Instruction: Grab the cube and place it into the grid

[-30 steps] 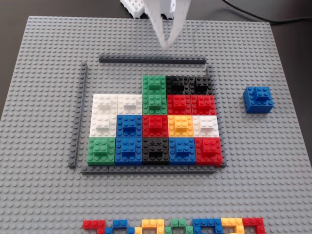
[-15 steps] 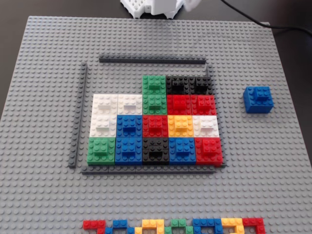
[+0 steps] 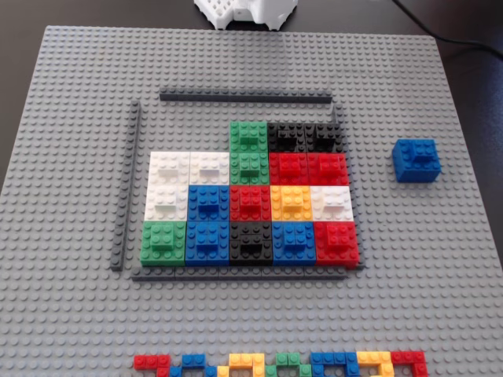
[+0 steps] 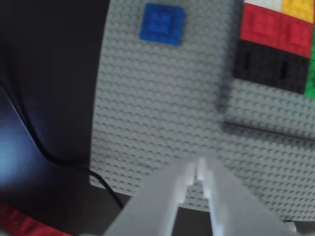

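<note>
A blue cube [image 3: 416, 159] stands alone on the grey studded baseplate [image 3: 71, 157], right of the grid. It also shows at the top of the wrist view [image 4: 163, 23]. The grid [image 3: 250, 200] is a dark grey frame filled with coloured cubes; its top-left cells are bare. In the wrist view my white gripper [image 4: 198, 168] is at the bottom, shut with the fingertips touching and nothing between them, hanging over the baseplate's edge, well short of the blue cube. In the fixed view only a white part of the arm [image 3: 245, 12] shows at the top edge.
A row of loose coloured bricks [image 3: 283, 364] lies along the baseplate's near edge in the fixed view. A black cable [image 4: 59, 162] runs over the dark table beside the baseplate in the wrist view. The grid's black and red cubes [image 4: 275, 49] are at its upper right.
</note>
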Available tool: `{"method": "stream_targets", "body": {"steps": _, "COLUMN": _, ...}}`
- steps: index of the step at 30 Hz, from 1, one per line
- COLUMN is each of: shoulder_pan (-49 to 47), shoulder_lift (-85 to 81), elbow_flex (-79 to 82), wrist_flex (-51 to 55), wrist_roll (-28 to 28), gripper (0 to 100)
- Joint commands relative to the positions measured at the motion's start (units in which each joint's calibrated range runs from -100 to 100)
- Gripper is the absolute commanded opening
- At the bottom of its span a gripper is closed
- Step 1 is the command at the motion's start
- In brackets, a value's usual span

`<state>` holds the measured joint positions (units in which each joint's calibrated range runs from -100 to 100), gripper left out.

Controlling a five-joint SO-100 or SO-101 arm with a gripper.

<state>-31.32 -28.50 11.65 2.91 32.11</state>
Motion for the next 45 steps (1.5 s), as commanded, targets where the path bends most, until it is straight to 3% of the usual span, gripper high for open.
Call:
{"method": "stream_targets", "body": {"steps": 1, "shoulder_pan": -0.6, "shoulder_lift": 8.9, "elbow_flex": -11.2, "wrist_flex": -0.6, "wrist_roll": -1.5, "gripper": 3}}
{"method": "stream_targets", "body": {"steps": 17, "shoulder_pan": 2.8, "shoulder_lift": 34.9, "elbow_flex": -23.6, "wrist_flex": -4.7, "wrist_roll": -2.7, "gripper": 6}}
{"method": "stream_targets", "body": {"steps": 24, "shoulder_pan": 3.0, "shoulder_lift": 41.8, "elbow_flex": -29.5, "wrist_flex": -3.1, "wrist_roll": -3.7, "gripper": 32}}
{"method": "stream_targets", "body": {"steps": 26, "shoulder_pan": 3.1, "shoulder_lift": 43.1, "elbow_flex": -30.1, "wrist_flex": -3.2, "wrist_roll": -3.5, "gripper": 35}}
{"method": "stream_targets", "body": {"steps": 45, "shoulder_pan": 4.3, "shoulder_lift": 54.3, "elbow_flex": -34.7, "wrist_flex": -5.8, "wrist_roll": -3.5, "gripper": 36}}
